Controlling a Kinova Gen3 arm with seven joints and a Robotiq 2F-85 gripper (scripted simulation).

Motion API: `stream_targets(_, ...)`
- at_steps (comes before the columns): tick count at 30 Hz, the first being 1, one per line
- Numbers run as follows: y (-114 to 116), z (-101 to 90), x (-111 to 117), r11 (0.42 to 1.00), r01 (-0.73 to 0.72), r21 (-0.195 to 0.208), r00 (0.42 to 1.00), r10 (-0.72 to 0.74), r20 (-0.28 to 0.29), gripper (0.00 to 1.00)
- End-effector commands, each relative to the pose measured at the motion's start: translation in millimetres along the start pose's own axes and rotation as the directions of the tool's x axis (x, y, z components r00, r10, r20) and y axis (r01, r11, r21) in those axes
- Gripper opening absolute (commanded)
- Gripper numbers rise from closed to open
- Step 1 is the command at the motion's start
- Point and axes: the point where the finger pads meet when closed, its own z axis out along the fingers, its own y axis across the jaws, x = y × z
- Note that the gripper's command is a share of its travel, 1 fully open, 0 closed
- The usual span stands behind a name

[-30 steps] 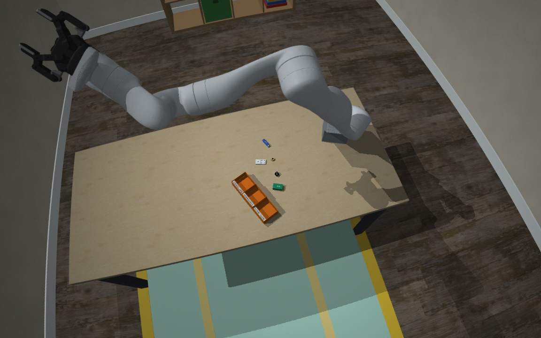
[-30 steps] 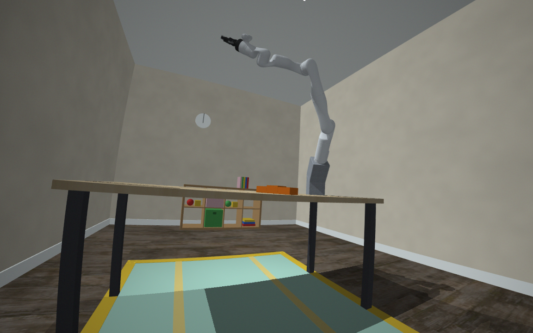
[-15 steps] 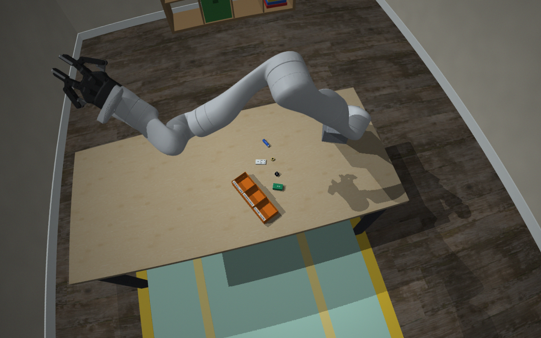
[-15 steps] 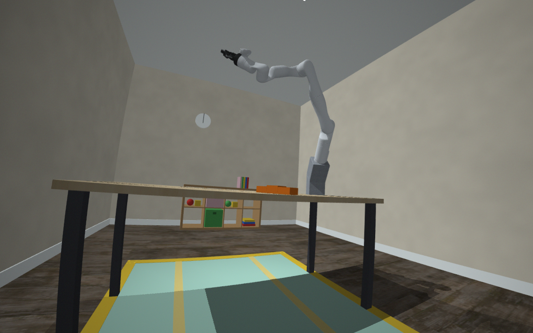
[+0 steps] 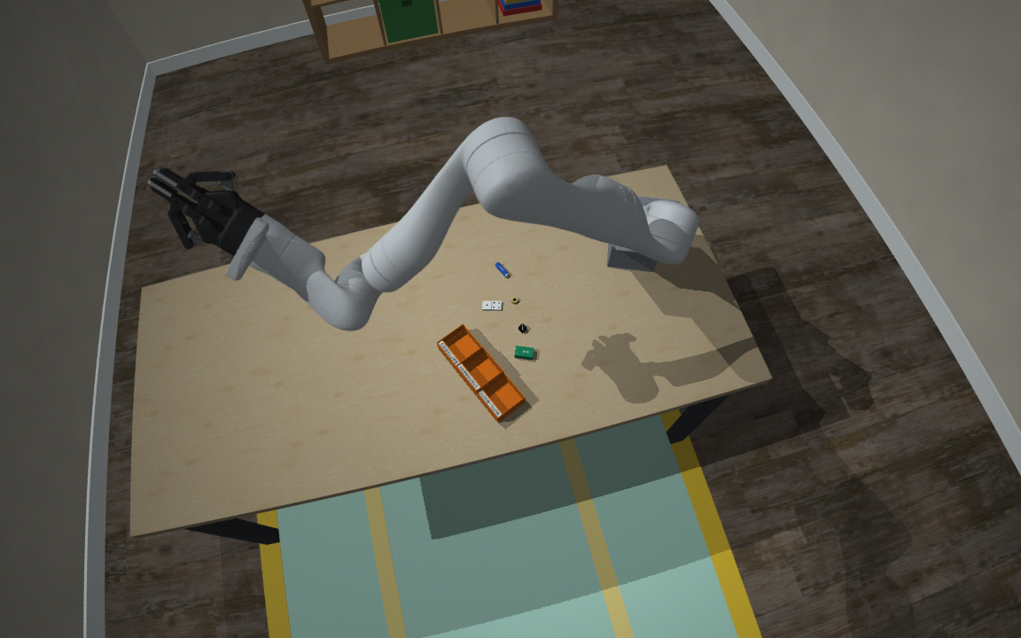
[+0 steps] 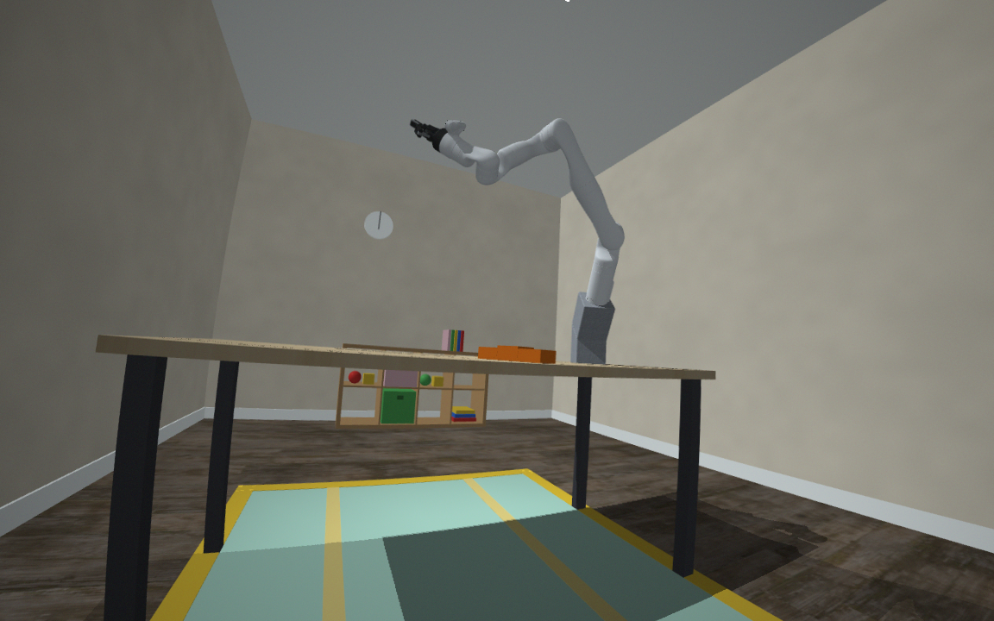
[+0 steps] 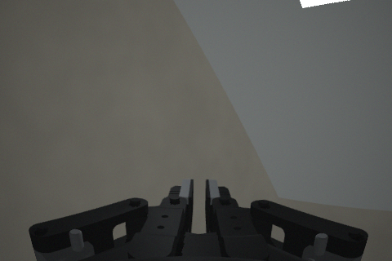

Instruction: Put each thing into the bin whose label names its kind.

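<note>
High beyond the tabletop's [image 5: 245, 412] far left corner, the gripper [image 5: 169, 189] is hanging closed on nothing, pointing away from the small parts [image 5: 491, 304] lying mid-tabletop beside the orange bins [image 5: 482, 370].

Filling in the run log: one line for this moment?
arm: raised high | black hand: shut, empty | orange three-compartment bin: empty | small items: on table

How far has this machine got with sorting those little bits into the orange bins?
Nothing looks sorted yet. All three orange bins appear bare inside, and the blue piece, white piece, small ring, black piece and green piece all lie on the table. Nothing is in hand: the gripper hangs high, off to one side, jaws nearly shut on air. The whole sorting remains.
</note>
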Motion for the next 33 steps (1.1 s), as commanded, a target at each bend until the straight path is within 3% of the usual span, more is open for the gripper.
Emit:
stream_targets(1, -22, -16.6, -26, 1.0, 0.001, 0.019, 1.0, -0.001, 0.019, 0.09)
stream_targets(29, -127, -138.1, -171, 1.0, 0.0, 0.018, 1.0, -0.001, 0.019, 0.09)
stream_targets(33, -135, -147.5, -182, 1.0, 0.0, 0.018, 1.0, -0.001, 0.019, 0.09)
